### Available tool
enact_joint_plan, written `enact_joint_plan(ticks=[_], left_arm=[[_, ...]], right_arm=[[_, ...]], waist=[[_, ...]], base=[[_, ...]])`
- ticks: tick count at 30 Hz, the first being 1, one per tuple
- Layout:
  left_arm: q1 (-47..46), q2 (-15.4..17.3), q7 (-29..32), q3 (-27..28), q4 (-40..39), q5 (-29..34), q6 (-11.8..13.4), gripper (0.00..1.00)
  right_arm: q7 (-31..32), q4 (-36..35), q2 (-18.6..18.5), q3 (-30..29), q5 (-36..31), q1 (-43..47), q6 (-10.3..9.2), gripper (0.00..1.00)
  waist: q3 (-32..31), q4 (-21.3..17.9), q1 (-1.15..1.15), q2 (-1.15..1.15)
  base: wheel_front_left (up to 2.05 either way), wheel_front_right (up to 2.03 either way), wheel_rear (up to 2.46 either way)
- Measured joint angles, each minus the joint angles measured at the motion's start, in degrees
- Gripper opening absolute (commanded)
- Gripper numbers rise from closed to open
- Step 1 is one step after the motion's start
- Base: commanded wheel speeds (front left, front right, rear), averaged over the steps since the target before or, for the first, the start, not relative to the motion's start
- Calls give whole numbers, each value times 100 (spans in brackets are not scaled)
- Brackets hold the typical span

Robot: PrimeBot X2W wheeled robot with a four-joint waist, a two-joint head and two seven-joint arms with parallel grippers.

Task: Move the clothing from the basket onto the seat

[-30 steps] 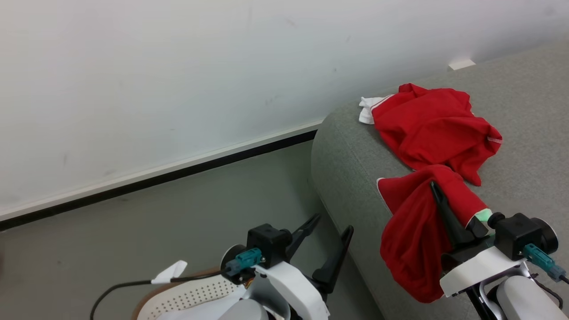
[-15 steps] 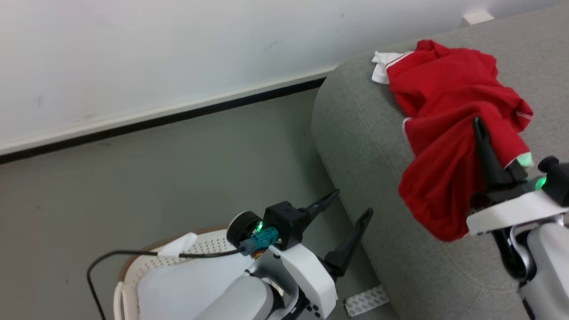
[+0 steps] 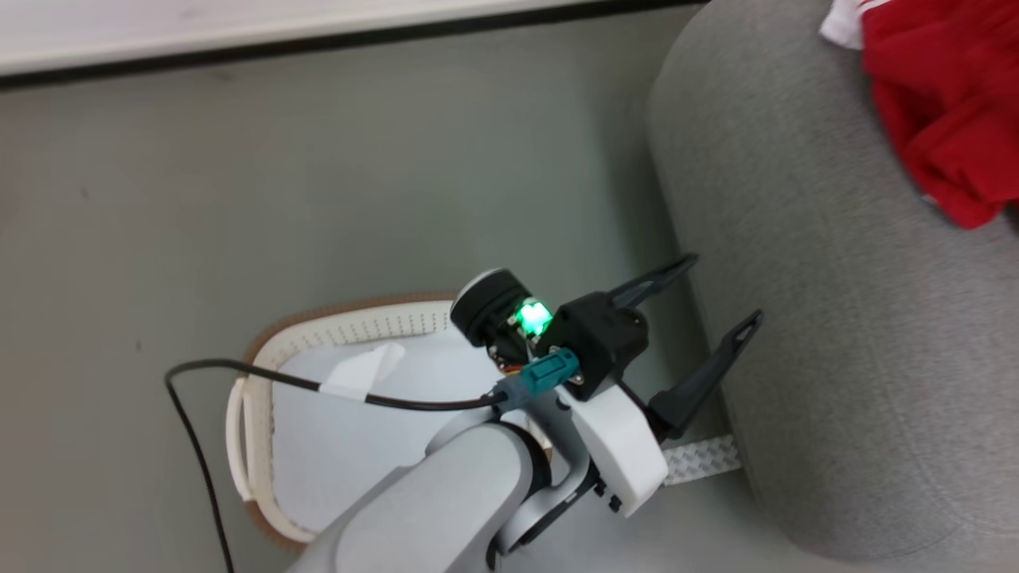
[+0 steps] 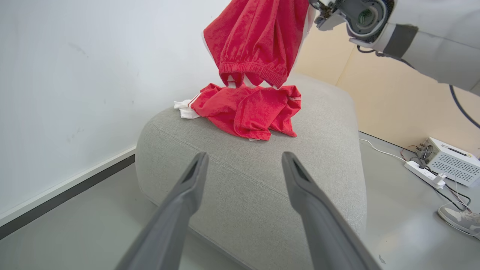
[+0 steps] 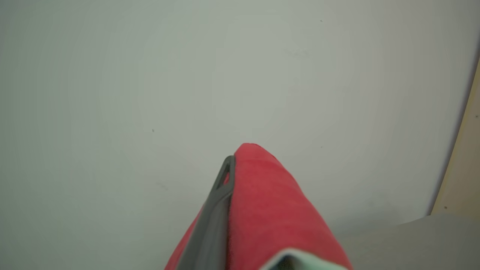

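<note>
From where I stand the job looks nearly finished. One piece of the red clothing (image 4: 247, 112) already lies crumpled at the far end of the grey seat (image 4: 262, 187), towards the wall, with a bit of white trim poking out at its left. A second red piece (image 4: 258, 37) hangs bunched in the air right above it, its elastic band lowest and almost touching the heap. The right gripper (image 5: 240, 165) has that hanging piece pinched between its fingers, the cloth draped over one of them, so I judge that lowering it and letting go is what remains. The left gripper (image 3: 720, 290) carries nothing and hovers with its fingers spread wide beside the seat's near edge. The basket (image 3: 350, 322) stands on the floor left of the seat. Where the arm doesn't hide it, I make out a pale pad (image 3: 334, 454) and no red cloth.
</note>
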Motion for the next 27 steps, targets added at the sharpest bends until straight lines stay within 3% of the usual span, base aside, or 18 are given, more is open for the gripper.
enact_joint_plan(ticks=[6, 12, 13, 15, 16, 17, 21, 24, 27], left_arm=[[-294, -10, 147, -49, -254, 165, 7, 100], [-341, 65, 133, -70, -358, 198, 9, 100], [-341, 76, 127, -70, -356, 198, 12, 100], [-339, 98, 91, -64, -353, 207, 26, 100], [-339, 120, 88, -53, -350, 207, 41, 100], [-336, 147, 83, -36, -348, 208, 62, 100], [-305, 207, -56, 79, -354, 193, 149, 100], [-114, 254, -177, 157, -285, 80, 205, 100], [135, 280, -333, 232, -168, -21, 285, 100]], right_arm=[[44, 943, -513, -962, -171, -768, 0, 0], [-80, 2481, -650, -2082, -436, -744, -1, 0], [-112, 2703, -586, -2231, -497, -659, -1, 5], [-119, 2985, -422, -2418, -614, -486, -1, 42], [-121, 3038, -350, -2515, -645, -464, -1, 85], [-126, 2993, -304, -2615, -665, -455, -1, 100], [-146, 2447, 19, -2894, -702, -160, -1, 100], [-145, 1906, 439, -2710, -710, 325, 0, 100], [-145, 1363, 590, -2468, -780, 871, -1, 100]], waist=[[693, 171, 0, 0], [1309, 337, 0, -1], [1367, 381, 0, 0], [1433, 475, 0, 0], [1447, 510, 0, 0], [1440, 528, 0, 0], [1290, 505, -1, 0], [1087, 458, -1, -1], [803, 414, -1, 0]], base=[[0, 0, 0], [0, 0, 0], [0, 0, 0], [0, 0, 0], [0, 0, 0], [0, 0, 0], [0, 0, 0], [0, 0, 0], [0, 0, 0]])
